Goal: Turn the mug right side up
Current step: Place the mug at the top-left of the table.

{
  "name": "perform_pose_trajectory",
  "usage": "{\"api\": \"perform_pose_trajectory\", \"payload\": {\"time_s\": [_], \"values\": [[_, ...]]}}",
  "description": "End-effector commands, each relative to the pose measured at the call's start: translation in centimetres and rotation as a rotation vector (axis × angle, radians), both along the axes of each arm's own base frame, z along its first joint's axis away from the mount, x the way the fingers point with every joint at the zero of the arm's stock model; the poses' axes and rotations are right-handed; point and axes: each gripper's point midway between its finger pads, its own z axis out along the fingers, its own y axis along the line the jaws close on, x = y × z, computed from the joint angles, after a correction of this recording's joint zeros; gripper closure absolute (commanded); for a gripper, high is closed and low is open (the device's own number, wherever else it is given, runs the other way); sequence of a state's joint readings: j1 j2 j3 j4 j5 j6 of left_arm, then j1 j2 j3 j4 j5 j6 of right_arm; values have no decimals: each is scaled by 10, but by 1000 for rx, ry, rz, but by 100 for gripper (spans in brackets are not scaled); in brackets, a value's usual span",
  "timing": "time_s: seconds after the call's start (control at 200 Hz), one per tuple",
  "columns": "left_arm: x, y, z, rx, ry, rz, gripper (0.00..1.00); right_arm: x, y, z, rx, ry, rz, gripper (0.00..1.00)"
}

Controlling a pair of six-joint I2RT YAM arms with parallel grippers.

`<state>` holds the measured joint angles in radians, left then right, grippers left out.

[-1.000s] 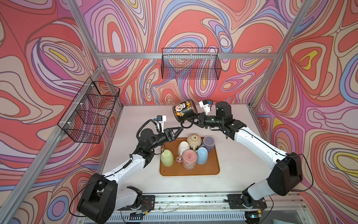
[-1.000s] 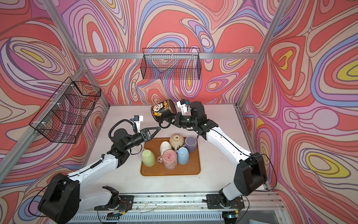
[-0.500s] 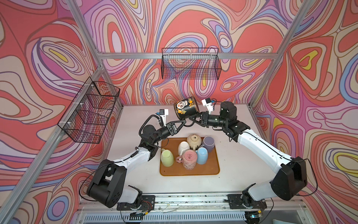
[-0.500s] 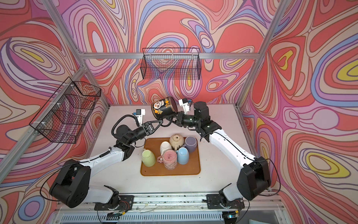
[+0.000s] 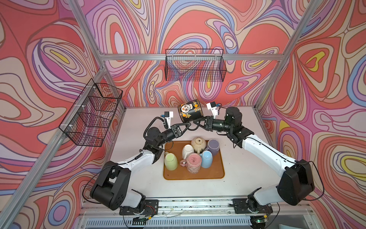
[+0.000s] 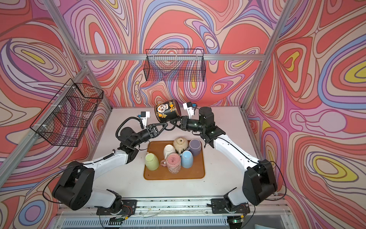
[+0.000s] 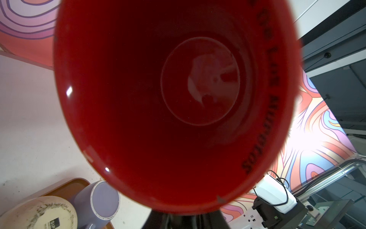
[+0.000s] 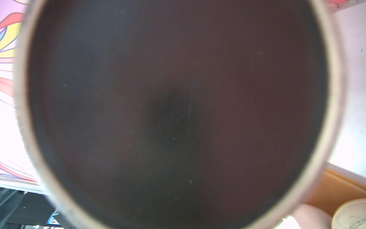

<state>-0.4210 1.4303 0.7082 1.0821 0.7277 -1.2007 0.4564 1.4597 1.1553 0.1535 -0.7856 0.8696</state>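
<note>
A black mug [image 5: 190,111] painted with a white skull and orange flowers is held in the air just above the centre of both top views. It is tipped on its side over the table [image 5: 237,174], beyond the far edge of a brown tray [image 5: 217,172]. Its red mouth is turned toward the left of the frame and its base toward the right. The right gripper [image 5: 197,121] is seen with its jaws clenched on the mug's lower side, by the handle. The left gripper [image 5: 188,125] is set with its tips at the mug's lower rim; whether its jaws are clamped there cannot be told. The left wrist view is filled by the mug's red inside, with dark lettering along the wall, and the right wrist view by its dark base. A cluster of cups [image 5: 193,162] is gathered on the tray. A rear basket [image 5: 195,65] of black wire is hung at upper centre, a side basket [image 5: 93,113] at left.
</note>
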Motion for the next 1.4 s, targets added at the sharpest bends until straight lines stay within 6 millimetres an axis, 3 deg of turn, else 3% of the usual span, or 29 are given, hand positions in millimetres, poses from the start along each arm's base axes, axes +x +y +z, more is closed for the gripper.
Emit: {"api": "perform_pose_trajectory", "payload": {"time_s": [0.0, 0.225, 0.401, 0.566, 0.917, 1.397], "values": [[-3, 3, 36, -41, -169, 30, 100, -20, 2, 35, 68, -115, 68, 100], [0, 11, 29, -36, -171, 93, 100, -17, 4, 7, 49, -96, 67, 100], [0, 14, 21, -25, -165, 114, 100, -15, 5, 2, 44, -100, 66, 100], [0, 23, 12, -5, -175, 178, 100, -14, 5, -3, 36, -99, 63, 73], [9, 42, -17, 119, -113, 330, 100, -10, 3, -26, -10, -69, 42, 57], [21, 113, -47, 437, 65, 619, 100, -8, -4, -47, -89, -72, -5, 54]]}}
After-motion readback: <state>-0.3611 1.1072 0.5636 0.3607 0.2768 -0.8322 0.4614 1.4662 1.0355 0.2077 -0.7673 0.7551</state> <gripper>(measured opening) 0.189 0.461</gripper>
